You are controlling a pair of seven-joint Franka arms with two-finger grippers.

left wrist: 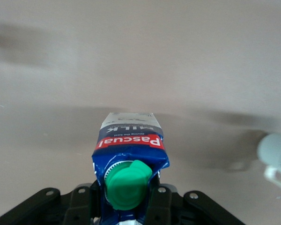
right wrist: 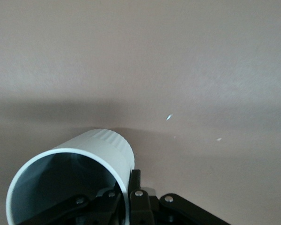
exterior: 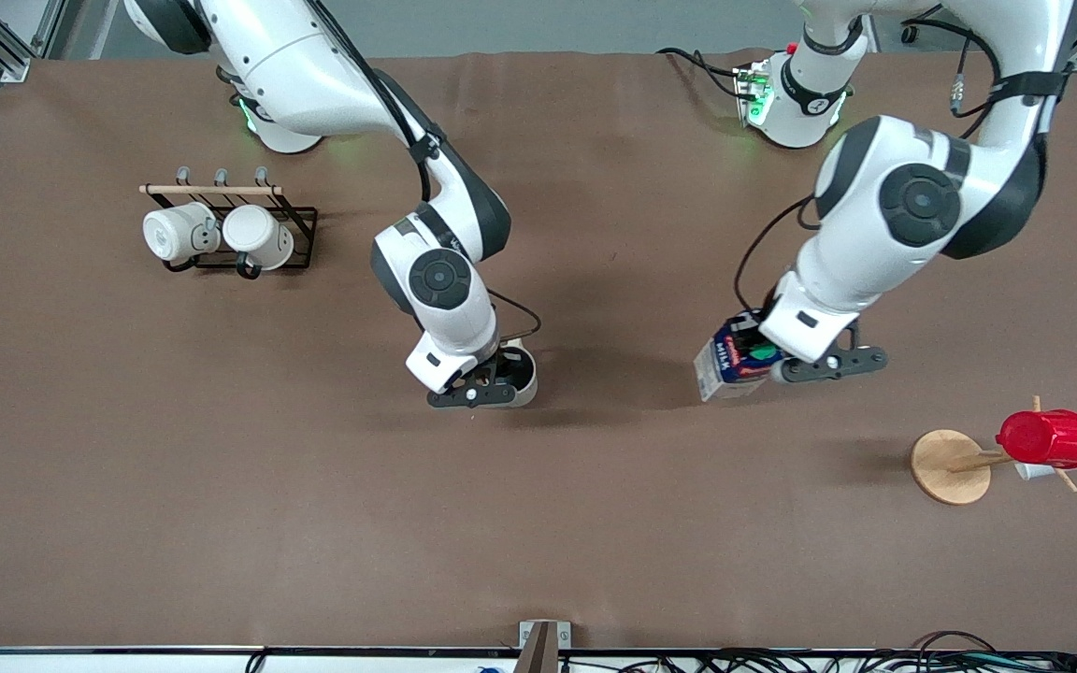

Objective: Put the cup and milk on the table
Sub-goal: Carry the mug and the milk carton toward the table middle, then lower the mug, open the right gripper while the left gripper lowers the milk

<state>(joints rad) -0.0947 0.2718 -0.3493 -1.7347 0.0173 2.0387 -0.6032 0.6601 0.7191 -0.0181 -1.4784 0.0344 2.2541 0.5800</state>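
Both arms reach from their bases out over the middle of the table [exterior: 221,523], elbows bent and wrists turned downward. The right gripper [exterior: 487,383] hangs low, its jaws clamped on the rim of the cup [exterior: 522,372]. The left gripper [exterior: 796,365] is well higher, its jaws closed on the top of the milk carton [exterior: 730,365], which tilts.
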